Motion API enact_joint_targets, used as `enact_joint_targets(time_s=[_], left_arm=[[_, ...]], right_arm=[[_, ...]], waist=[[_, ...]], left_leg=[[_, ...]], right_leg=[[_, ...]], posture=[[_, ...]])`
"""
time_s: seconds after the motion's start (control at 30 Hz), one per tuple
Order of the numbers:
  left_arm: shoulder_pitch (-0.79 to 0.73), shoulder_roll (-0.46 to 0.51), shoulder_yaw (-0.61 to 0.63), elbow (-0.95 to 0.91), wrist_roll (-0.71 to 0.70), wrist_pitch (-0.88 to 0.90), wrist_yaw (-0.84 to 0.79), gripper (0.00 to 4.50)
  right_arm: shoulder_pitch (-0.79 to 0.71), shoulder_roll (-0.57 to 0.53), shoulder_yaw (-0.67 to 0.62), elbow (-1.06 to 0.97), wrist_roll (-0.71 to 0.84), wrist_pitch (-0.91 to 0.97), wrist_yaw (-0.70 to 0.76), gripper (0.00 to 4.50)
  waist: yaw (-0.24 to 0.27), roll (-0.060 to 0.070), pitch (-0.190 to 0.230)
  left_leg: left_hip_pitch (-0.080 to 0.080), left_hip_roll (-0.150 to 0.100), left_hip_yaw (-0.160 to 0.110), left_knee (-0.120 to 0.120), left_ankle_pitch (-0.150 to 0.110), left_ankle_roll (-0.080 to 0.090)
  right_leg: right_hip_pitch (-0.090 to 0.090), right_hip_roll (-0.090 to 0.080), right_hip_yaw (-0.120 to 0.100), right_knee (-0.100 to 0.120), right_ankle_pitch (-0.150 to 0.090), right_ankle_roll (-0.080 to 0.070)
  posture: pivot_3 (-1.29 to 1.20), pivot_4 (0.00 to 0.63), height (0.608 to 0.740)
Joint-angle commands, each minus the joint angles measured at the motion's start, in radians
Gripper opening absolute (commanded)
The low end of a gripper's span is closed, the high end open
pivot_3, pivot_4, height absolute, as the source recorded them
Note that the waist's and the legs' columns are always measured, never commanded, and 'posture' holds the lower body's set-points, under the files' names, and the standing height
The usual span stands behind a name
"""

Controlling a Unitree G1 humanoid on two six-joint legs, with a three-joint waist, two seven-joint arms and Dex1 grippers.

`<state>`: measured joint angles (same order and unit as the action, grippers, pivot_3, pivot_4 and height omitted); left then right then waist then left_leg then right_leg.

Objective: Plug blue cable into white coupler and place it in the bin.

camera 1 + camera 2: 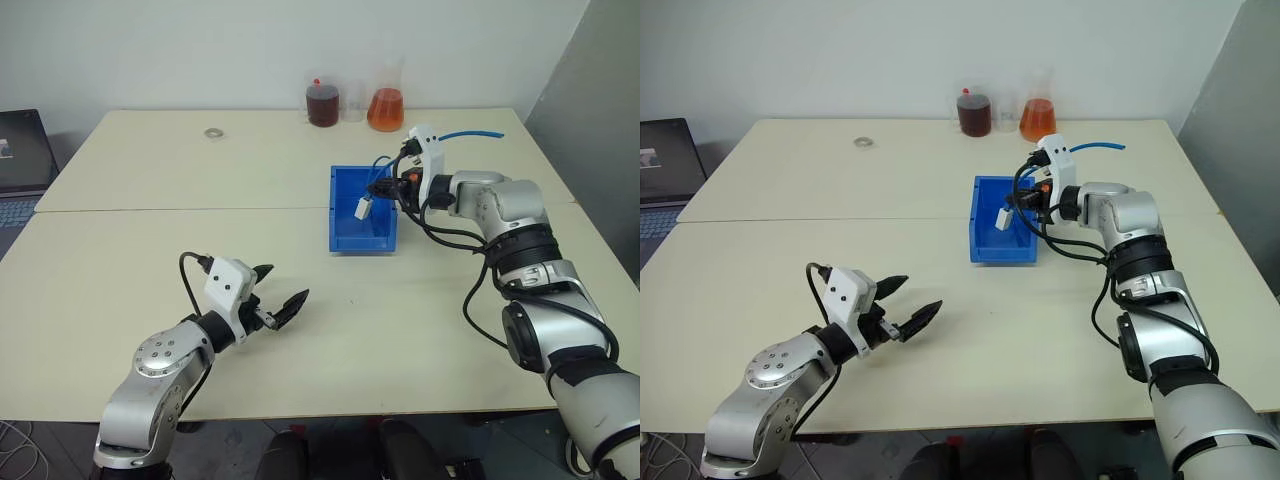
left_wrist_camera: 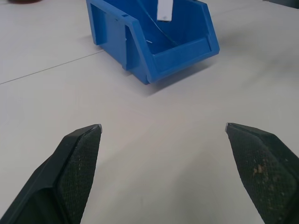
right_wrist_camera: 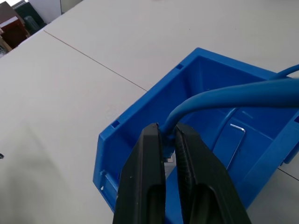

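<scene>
The bin [image 1: 336, 205], a bright blue open tray, stands on the table right of centre. Above its far right side my right gripper [image 1: 386, 187] is shut on the blue cable [image 1: 470, 133], which trails back over the arm toward the table's far right. In the right wrist view the cable [image 3: 224, 95] curves in between the closed fingers [image 3: 145, 172] over the bin [image 3: 140, 112]. The white coupler [image 1: 362, 208] hangs on the cable's end just below the gripper, over the bin's inside. My left gripper [image 1: 287, 282] stands open above bare table at the near left, empty, pointing at the bin [image 2: 177, 53].
Two flasks, one with dark red liquid [image 1: 323, 103] and one with orange [image 1: 385, 108], stand at the table's far edge behind the bin. A small metal ring [image 1: 213, 132] lies at the far left. A laptop [image 1: 20, 150] sits beyond the table's left edge. A thin bent metal piece [image 3: 236, 140] lies in the bin.
</scene>
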<state>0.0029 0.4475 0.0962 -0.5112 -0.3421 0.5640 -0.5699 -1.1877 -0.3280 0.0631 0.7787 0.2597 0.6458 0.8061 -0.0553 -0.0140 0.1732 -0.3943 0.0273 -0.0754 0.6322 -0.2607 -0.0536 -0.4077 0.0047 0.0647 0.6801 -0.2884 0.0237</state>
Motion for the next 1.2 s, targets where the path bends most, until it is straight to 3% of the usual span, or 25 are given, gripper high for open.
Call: enact_joint_targets(time_s=[0.03, 0.3, 0.57, 0.87, 1.2], left_arm=[[-0.009, 0.021, 0.008, -0.078, -0.014, 0.024, 0.023, 4.5], [-0.089, 0.034, 0.011, -0.166, -0.065, 0.166, 0.087, 4.5], [-0.089, 0.03, -0.002, -0.153, -0.072, 0.166, 0.098, 4.5], [-0.036, 0.04, 0.009, -0.125, -0.075, 0.123, 0.079, 4.5], [-0.05, 0.025, 0.004, 0.001, -0.001, 0.109, 0.17, 4.5]], right_arm=[[-0.064, 0.013, -0.016, 0.095, -0.031, -0.101, 0.006, 0.76], [-0.1, 0.025, -0.035, 0.208, -0.055, -0.16, 0.014, 2.55], [-0.142, 0.015, -0.095, 0.269, -0.057, -0.175, -0.079, 4.4], [-0.157, -0.031, -0.187, 0.218, -0.034, -0.08, -0.174, 4.46], [0.017, -0.07, -0.249, -0.041, 0.007, 0.083, -0.274, 4.46]], waist=[[0.0, 0.0, 0.0], [0.0, 0.0, 0.0], [-0.001, 0.0, 0.0], [0.002, 0.0, 0.0], [0.007, 0.0, 0.0]], left_leg=[[0.0, 0.0, 0.0, 0.0, 0.0, 0.0], [0.0, 0.0, 0.0, 0.001, 0.0, 0.0], [0.0, 0.0, 0.0, 0.001, 0.0, 0.0], [0.0, 0.0, 0.0, 0.001, 0.0, 0.0], [0.0, 0.0, 0.0, 0.002, 0.0, 0.0]], right_leg=[[0.0, 0.0, 0.0, 0.0, 0.0, 0.0], [0.0, 0.0, 0.0, 0.001, 0.0, 0.0], [0.0, 0.0, 0.0, 0.001, 0.0, 0.0], [0.0, 0.0, 0.0, 0.001, 0.0, 0.0], [0.0, 0.0, 0.0, 0.002, 0.0, 0.0]], posture=[[0.0, 0.15, 0.74], [0.0, 0.15, 0.74], [0.0, 0.15, 0.74], [0.0, 0.15, 0.74], [0.0, 0.15, 0.74]])
